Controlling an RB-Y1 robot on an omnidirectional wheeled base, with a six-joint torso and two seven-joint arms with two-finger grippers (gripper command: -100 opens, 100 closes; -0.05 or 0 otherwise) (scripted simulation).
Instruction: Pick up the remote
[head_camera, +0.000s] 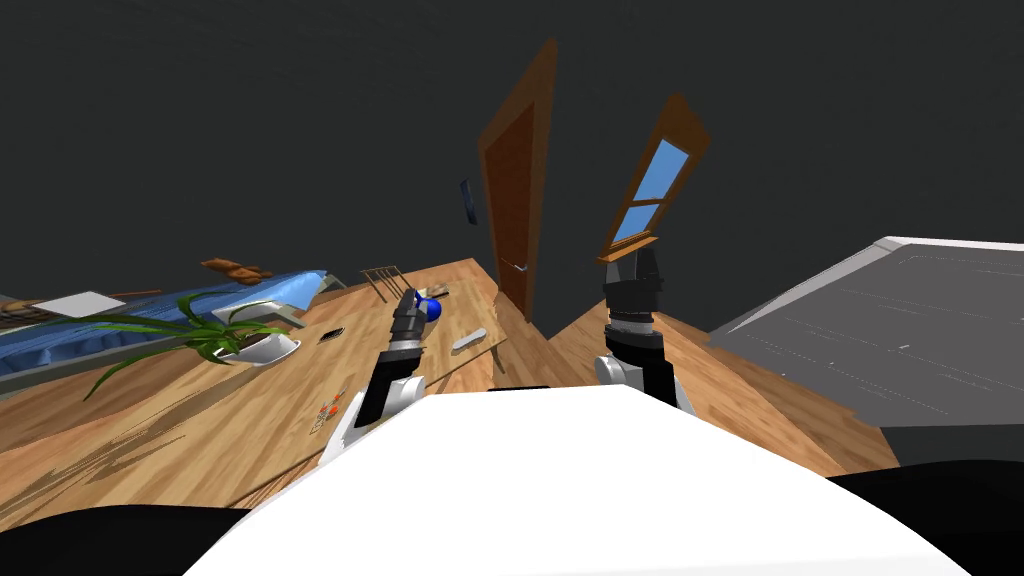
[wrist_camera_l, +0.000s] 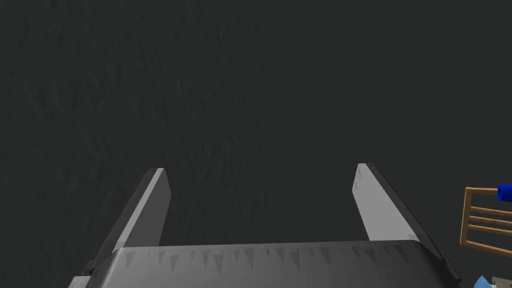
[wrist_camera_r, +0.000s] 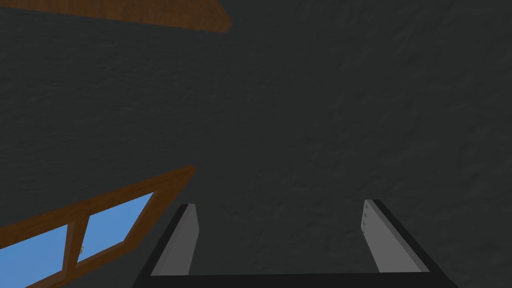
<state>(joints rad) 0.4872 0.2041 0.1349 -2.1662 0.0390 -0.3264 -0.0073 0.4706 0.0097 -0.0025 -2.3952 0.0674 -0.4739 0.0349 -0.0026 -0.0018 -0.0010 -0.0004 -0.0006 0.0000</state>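
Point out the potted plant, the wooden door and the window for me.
potted plant (head_camera: 210, 335), head view, on its green leaves beside the white pot.
wooden door (head_camera: 515, 190), head view, on the middle of its panel.
window (head_camera: 663, 168), head view, on its upper blue pane.

**Wooden table, plant and door in a dark-walled room**

A wooden table (head_camera: 200, 420) bears a green plant (head_camera: 190, 330) in a white pot (head_camera: 262, 349). A small rack (head_camera: 383, 279) and a blue object (head_camera: 431, 310) sit near its far edge. Beyond it stands a brown door (head_camera: 515, 190), with a wood-framed window (head_camera: 648, 195) near it on the dark wall. A broad grey surface (head_camera: 900, 330) with a white edge lies across the wooden floor (head_camera: 740, 390).
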